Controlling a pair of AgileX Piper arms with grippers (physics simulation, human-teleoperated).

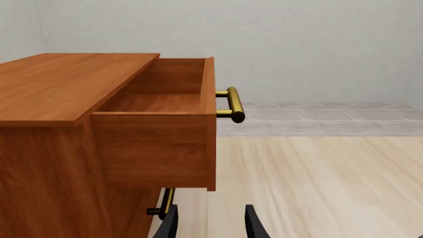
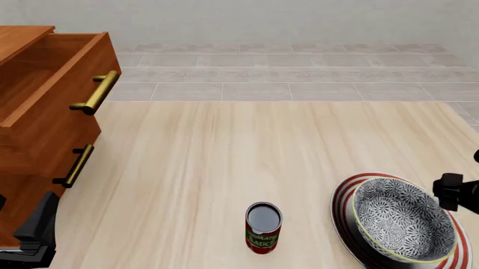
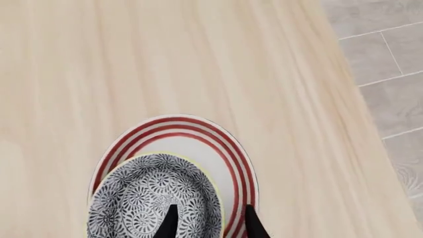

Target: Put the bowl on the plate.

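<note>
The floral blue-grey bowl (image 2: 404, 221) rests on the red-ringed white plate (image 2: 342, 204) at the front right of the table, leaning toward the plate's right side. In the right wrist view the bowl (image 3: 145, 198) covers part of the plate (image 3: 218, 144). My right gripper (image 3: 210, 225) is open, one finger over the bowl's inside and the other outside its rim. From the front, that gripper (image 2: 451, 193) is at the bowl's right edge. My left gripper (image 1: 210, 229) is open and holds nothing, low beside the cabinet (image 2: 36, 238).
A wooden cabinet (image 2: 37, 112) stands at the left with its top drawer (image 1: 158, 99) pulled out and brass handles (image 1: 233, 104) sticking out. A small red can (image 2: 263, 227) stands left of the plate. Beyond the table lies a grey tiled floor (image 2: 299, 73).
</note>
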